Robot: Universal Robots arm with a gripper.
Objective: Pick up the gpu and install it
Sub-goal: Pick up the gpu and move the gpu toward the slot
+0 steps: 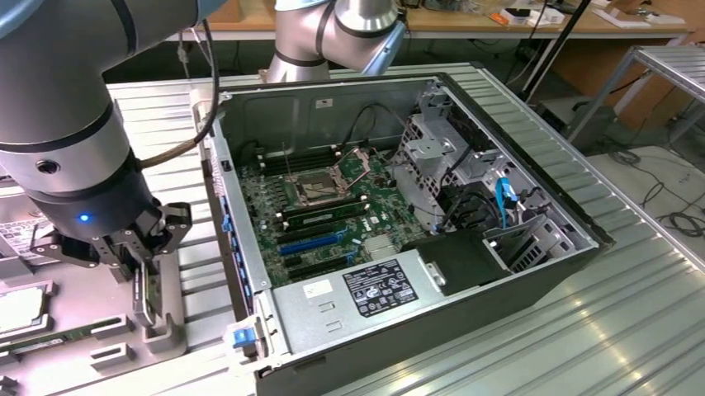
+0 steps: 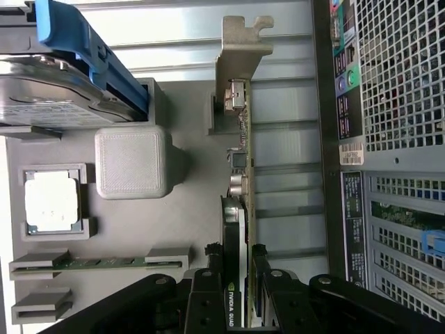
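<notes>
STEP pick up gpu | gripper (image 2: 235, 249) part-closed, seemingly clamping both faces of the gpu (image 2: 240, 174) | gpu on edge in tray (image 1: 165, 338), 8 o'clock from case (image 1: 496, 305) | you should pull straight out of the slot, card upright, bracket (image 2: 240, 42) unsnagged.

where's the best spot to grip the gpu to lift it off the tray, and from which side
Probably pinch the gpu across its two flat faces at the black cooler end, away from the silver bracket, coming straight down from above: it stands on edge in a slot of the tray, top edge free.
</notes>
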